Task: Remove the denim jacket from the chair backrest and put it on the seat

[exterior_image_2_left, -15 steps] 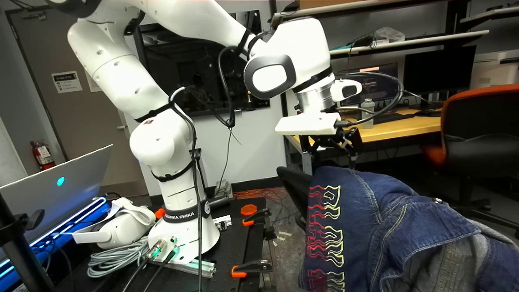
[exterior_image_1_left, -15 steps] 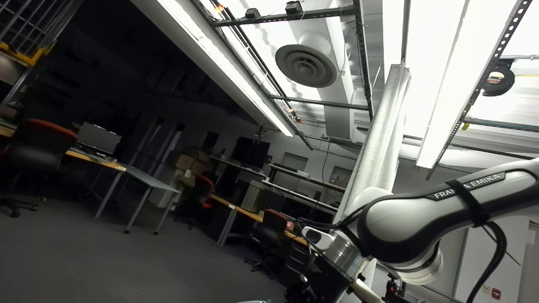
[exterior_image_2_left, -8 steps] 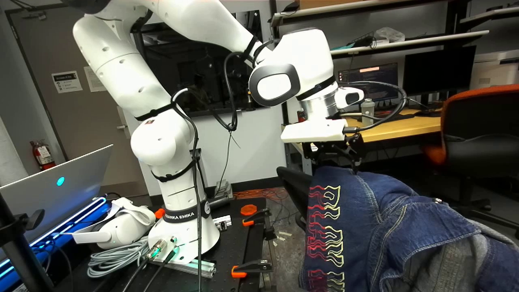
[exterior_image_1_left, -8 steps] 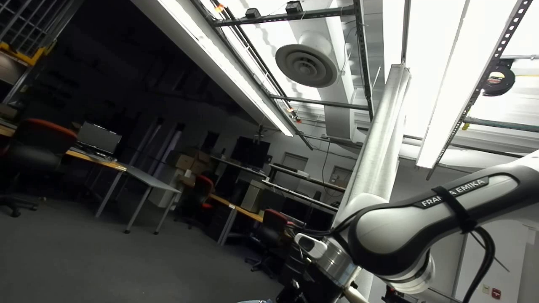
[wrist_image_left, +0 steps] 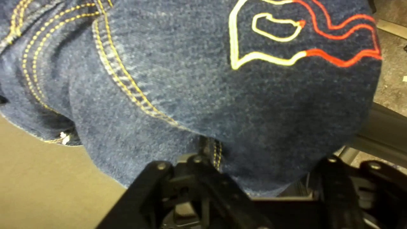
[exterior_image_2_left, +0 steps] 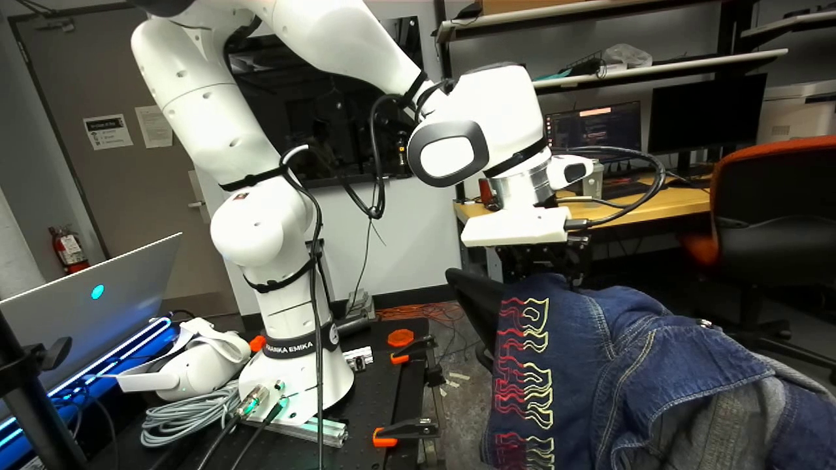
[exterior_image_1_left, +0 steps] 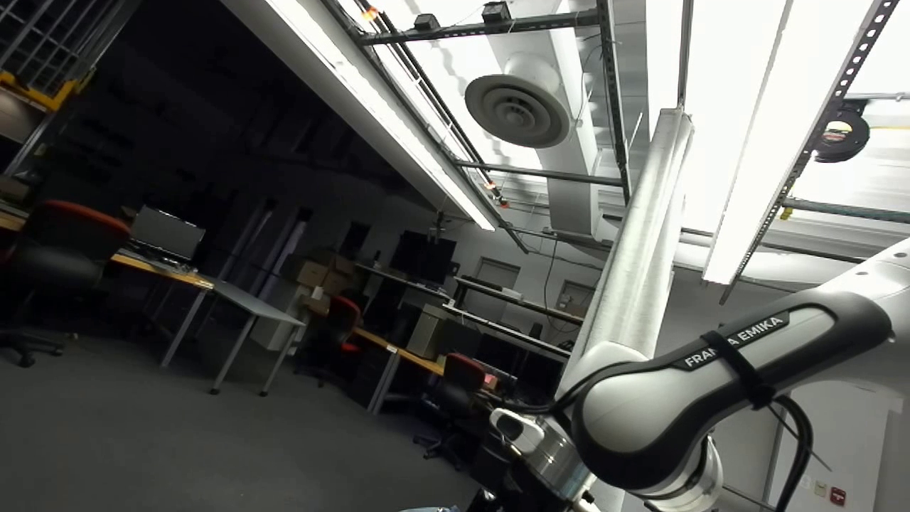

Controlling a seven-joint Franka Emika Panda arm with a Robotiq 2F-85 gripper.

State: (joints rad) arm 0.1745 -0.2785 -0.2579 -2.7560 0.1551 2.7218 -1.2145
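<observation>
The dark blue denim jacket (exterior_image_2_left: 588, 365), with paler seams and red and yellow stitched figures, drapes over the black chair backrest (exterior_image_2_left: 475, 297) in an exterior view. In another exterior view only a pale sliver of the jacket (exterior_image_1_left: 431, 509) shows at the bottom edge. The chair seat does not show. My gripper (exterior_image_2_left: 543, 269) points down at the jacket's top edge. In the wrist view my gripper (wrist_image_left: 267, 152) is open, its fingers spread on either side of a denim fold. The jacket (wrist_image_left: 190, 89) fills most of that view; the fingertips are partly hidden in cloth.
A wooden desk (exterior_image_2_left: 659, 202) with monitors stands behind the jacket. An orange and black chair (exterior_image_2_left: 771, 222) is at the right. The black robot table with orange clamps (exterior_image_2_left: 385, 436) stands left of the jacket. A laptop (exterior_image_2_left: 98, 313) is at far left.
My gripper has moved down and slightly to the right, from above the jacket's top edge to right at it. The jacket's top edge has bunched slightly; the rest hangs as before.
</observation>
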